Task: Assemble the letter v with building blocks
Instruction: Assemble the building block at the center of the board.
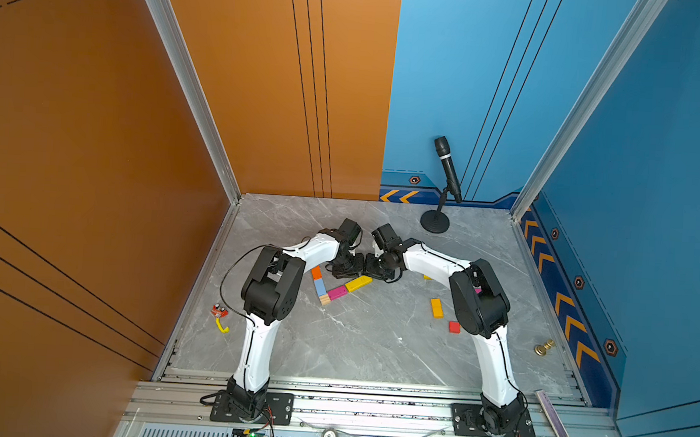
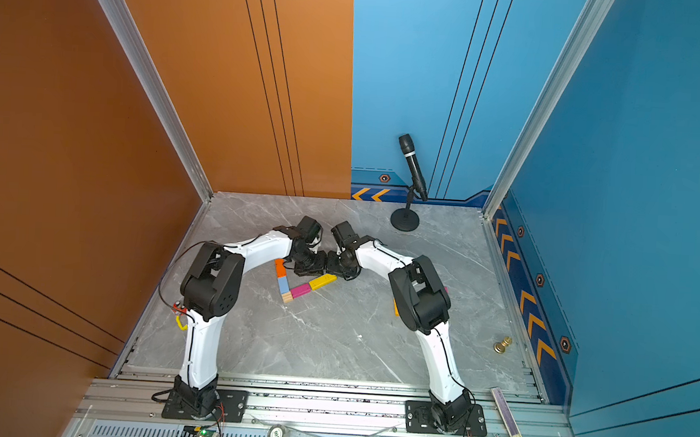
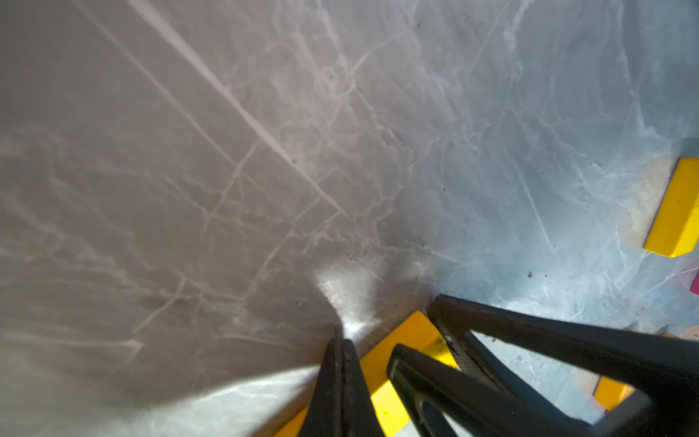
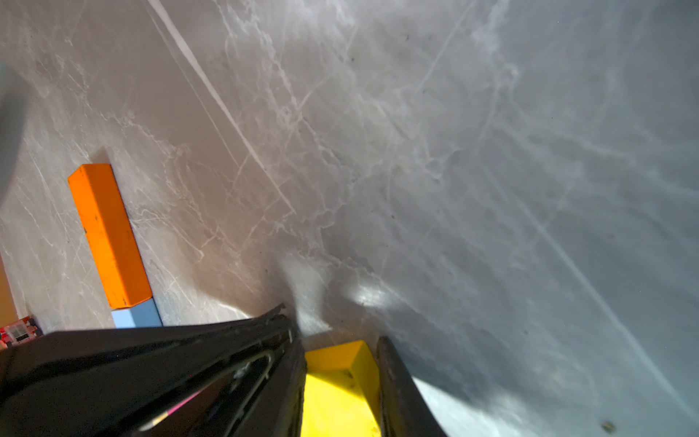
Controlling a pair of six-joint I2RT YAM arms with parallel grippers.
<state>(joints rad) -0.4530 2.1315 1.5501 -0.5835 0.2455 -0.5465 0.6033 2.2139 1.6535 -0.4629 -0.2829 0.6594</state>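
right gripper (image 4: 334, 327), part open around yellow block (image 4: 340, 378)

A black microphone (image 1: 449, 167) on a round-based stand sits at the back of the grey marble tabletop (image 1: 353, 344). A small brass knob (image 1: 544, 347) lies near the right edge. Well apart, at the left edge, there's a little red circuit board (image 1: 219, 311) with a yellow cable (image 1: 222, 326).

V of blocks (image 1: 319, 286) near table (image 1: 374, 346) centre, loose blocks (image 1: 437, 308) to its right, microphone (image 1: 449, 167) behind, knob (image 1: 544, 347) far right

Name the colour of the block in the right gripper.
Yellow block; clearest in the right wrist view.
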